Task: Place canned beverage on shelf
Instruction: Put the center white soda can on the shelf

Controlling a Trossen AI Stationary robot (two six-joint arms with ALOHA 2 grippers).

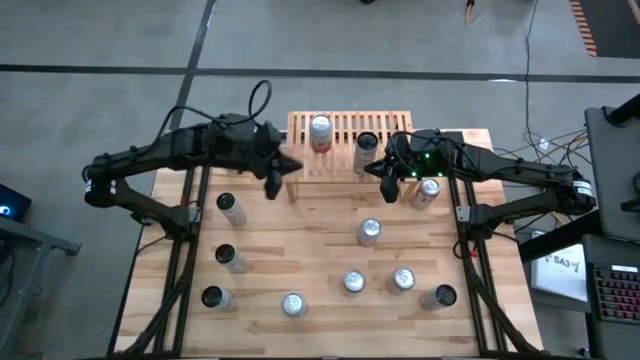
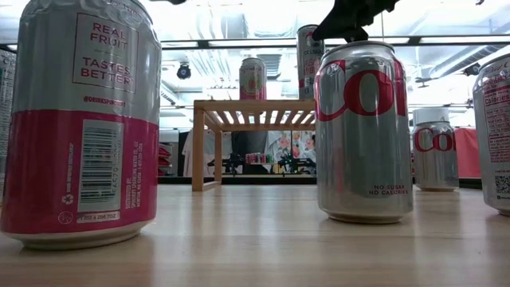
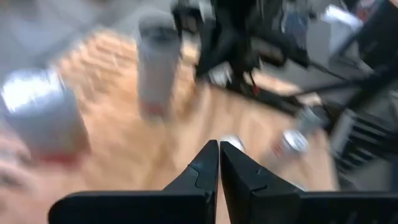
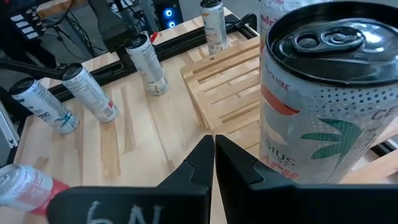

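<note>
Overhead, the shelf (image 1: pixel 345 140) sits at the far edge of the surface (image 1: pixel 310 250), bearing two upright cans: a pink one (image 1: pixel 320 132) and a silver one (image 1: pixel 366 152). Left gripper (image 1: pixel 283 177) hovers at the shelf's left end, jaws clenched on nothing. Right gripper (image 1: pixel 385 180) hangs just beside the silver can, jaws likewise clenched and empty. Loose cans (image 1: pixel 369 232) stand scattered across the near surface; one (image 1: pixel 427 191) stands near the right gripper.

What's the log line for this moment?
shelf: two cans | left gripper: shut, empty, beside shelf | right gripper: shut, empty, by shelf
</note>
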